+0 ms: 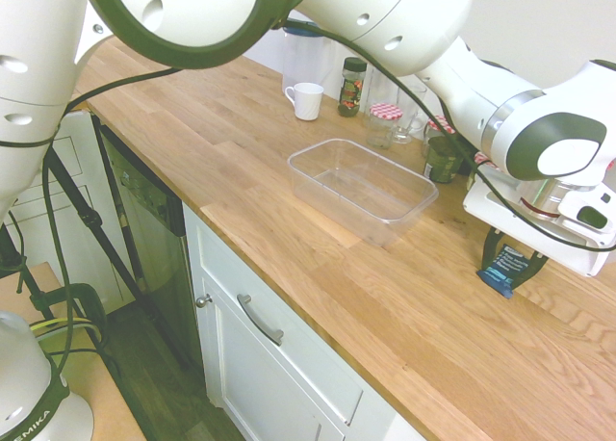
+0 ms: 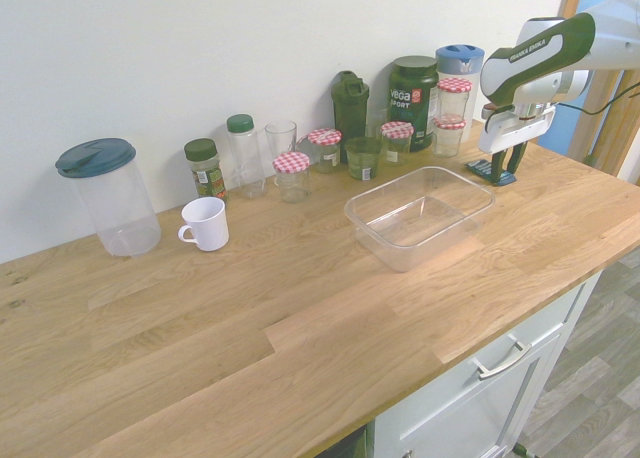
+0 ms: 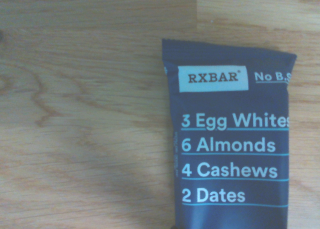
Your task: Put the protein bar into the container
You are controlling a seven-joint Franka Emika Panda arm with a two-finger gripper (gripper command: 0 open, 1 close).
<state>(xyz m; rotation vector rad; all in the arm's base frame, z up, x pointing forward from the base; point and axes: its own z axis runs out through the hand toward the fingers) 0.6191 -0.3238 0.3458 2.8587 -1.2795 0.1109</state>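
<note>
First exterior view: the robot's hand [image 1: 510, 265] points down at the right end of the wooden bench [image 1: 404, 316], its dark fingers [image 1: 492, 247] set on either side of the protein bar [image 1: 506, 271], which is tilted with its low corner at the bench. Whether the fingers press the wrapper cannot be told. The clear container [image 1: 362, 188] sits empty to the left, well apart. Wrist view: the navy wrapper reads "RXBAR" above the wood. Jars [image 2: 395, 141] and a white mug [image 2: 206, 223] line the far wall.
</note>
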